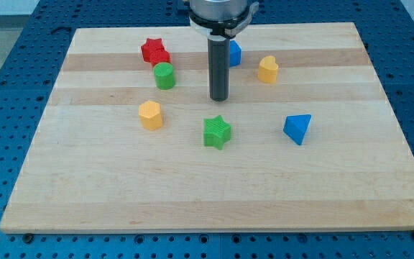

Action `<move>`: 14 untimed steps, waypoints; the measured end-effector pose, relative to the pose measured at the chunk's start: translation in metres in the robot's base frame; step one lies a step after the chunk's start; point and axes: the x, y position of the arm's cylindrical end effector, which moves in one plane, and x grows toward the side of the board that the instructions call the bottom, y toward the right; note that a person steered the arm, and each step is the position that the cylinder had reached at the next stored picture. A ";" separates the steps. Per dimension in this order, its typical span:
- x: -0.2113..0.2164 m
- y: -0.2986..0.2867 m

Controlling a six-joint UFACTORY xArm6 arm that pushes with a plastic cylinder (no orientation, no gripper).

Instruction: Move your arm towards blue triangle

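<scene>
The blue triangle (297,129) lies on the wooden board at the view's right of centre. My tip (218,98) rests on the board to the left of it and a little higher in the view, well apart from it. A green star (217,132) sits just below my tip. A second blue block (234,53) is partly hidden behind the rod, above my tip.
A red star (153,51) and a green cylinder (164,75) sit at the upper left. A yellow block (150,114) lies left of the green star. Another yellow block (267,69) sits at the upper right. The board's edge (214,230) borders a blue pegboard.
</scene>
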 end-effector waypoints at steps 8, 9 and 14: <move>0.039 0.053; 0.044 0.059; 0.071 0.068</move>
